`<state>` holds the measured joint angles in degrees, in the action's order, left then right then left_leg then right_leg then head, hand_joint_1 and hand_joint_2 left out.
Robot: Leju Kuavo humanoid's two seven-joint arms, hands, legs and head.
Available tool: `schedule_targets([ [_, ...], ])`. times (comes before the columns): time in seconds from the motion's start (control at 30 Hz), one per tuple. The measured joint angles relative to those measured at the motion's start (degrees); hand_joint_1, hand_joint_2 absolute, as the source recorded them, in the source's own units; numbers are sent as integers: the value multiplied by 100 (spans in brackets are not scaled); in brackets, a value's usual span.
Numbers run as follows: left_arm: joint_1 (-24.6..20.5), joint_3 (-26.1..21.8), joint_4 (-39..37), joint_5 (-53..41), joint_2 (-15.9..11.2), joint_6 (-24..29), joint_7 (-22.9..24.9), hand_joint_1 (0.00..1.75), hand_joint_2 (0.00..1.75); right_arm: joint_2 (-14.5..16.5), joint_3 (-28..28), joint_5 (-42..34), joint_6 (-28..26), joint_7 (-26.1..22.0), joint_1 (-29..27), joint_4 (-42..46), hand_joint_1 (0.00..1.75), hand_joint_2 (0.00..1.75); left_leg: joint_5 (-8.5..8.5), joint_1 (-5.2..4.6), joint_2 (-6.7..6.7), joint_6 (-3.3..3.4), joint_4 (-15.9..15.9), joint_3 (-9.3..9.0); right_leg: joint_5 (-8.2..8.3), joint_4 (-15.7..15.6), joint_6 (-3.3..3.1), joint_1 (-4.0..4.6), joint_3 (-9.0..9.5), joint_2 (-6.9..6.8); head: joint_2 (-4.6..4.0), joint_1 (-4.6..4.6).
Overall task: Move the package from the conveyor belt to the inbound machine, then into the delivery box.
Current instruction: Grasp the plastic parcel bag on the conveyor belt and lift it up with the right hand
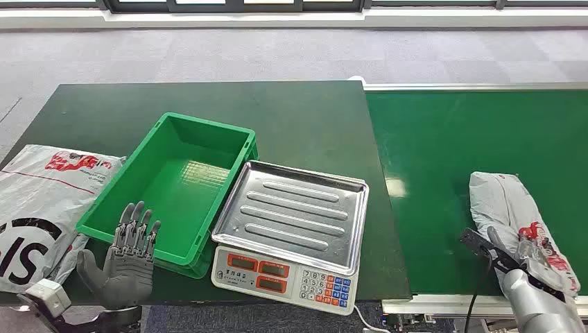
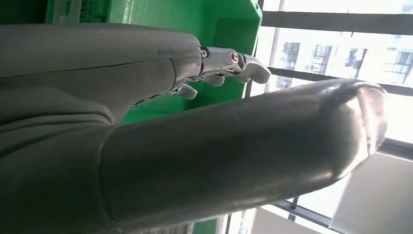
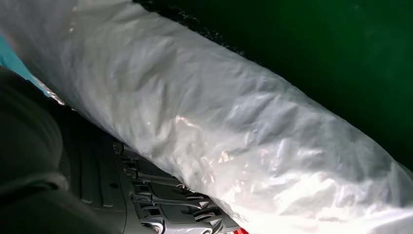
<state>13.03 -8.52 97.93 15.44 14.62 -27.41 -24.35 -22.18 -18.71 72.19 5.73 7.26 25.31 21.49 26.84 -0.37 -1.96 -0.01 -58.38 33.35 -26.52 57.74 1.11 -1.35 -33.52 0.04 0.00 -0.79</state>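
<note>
The package (image 1: 509, 205), a grey plastic mailer with red print, lies on the green conveyor belt (image 1: 444, 139) at the right. My right hand (image 1: 516, 262) is at its near end, fingers against the bag and the dark thumb spread apart to the left. In the right wrist view the package (image 3: 234, 126) lies right across my fingers (image 3: 165, 200). The inbound machine, a scale (image 1: 277, 274) with a bare steel tray (image 1: 291, 208), stands in the middle. The green delivery box (image 1: 208, 123) sits left of it, with nothing inside. My left hand (image 1: 130, 257) hovers open at the box's near wall.
Another large white mailer (image 1: 41, 201) with red and black print lies at the table's left edge, beside the box. The dark green table (image 1: 298, 118) reaches back behind the box and scale. A metal rail (image 1: 471, 87) edges the belt's far side.
</note>
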Motion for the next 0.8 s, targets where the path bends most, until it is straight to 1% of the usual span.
schedule_targets([
  [0.03,0,0,0,1,0,0,5,0,0,1,0,0,7,-4,-1,0,0,58,0,0,0,0,0,0,0,0,0,0,0,0,0,0],
  [0.07,0,0,-2,2,0,0,8,0,0,3,0,0,14,-10,-2,0,0,87,0,0,0,0,0,0,0,0,0,0,1,0,0,0],
  [0.13,-2,0,-10,5,0,0,16,0,0,11,0,0,34,-30,-5,0,0,175,0,0,0,0,0,-1,0,-1,0,0,1,0,0,-1],
  [0.17,-2,0,-17,5,0,0,21,0,0,18,0,0,39,-44,-7,0,5,175,0,0,0,0,0,-1,0,-1,0,0,2,0,0,-1],
  [0.27,-3,0,-32,7,0,-1,33,0,0,39,0,-3,41,-166,-22,19,136,175,0,0,0,0,0,-1,0,-1,0,0,3,0,0,-1],
  [0.3,-2,-1,-34,8,0,-3,33,0,0,46,0,-5,32,-250,-35,42,175,175,0,0,1,0,0,-1,0,-1,0,0,3,1,0,-2],
  [0.43,-2,-16,-45,14,1,-22,43,0,0,84,13,-9,-16,-569,-114,236,175,175,1,0,11,0,0,-4,0,-1,0,0,3,9,0,-2],
  [0.7,0,-49,-51,16,13,-35,56,0,0,232,164,46,-54,-622,-233,654,175,175,1,1,25,0,1,-10,2,-1,-1,2,4,18,0,-1],
  [0.77,2,-66,-54,17,16,-35,53,0,0,273,226,89,-214,-668,-241,745,175,175,1,2,25,-1,1,-7,2,0,-1,2,5,18,0,-2],
  [0.8,6,-78,-51,17,21,-38,48,0,0,306,256,108,-415,-712,-244,803,175,175,0,2,26,-1,2,-5,3,0,-2,2,4,18,0,-2],
])
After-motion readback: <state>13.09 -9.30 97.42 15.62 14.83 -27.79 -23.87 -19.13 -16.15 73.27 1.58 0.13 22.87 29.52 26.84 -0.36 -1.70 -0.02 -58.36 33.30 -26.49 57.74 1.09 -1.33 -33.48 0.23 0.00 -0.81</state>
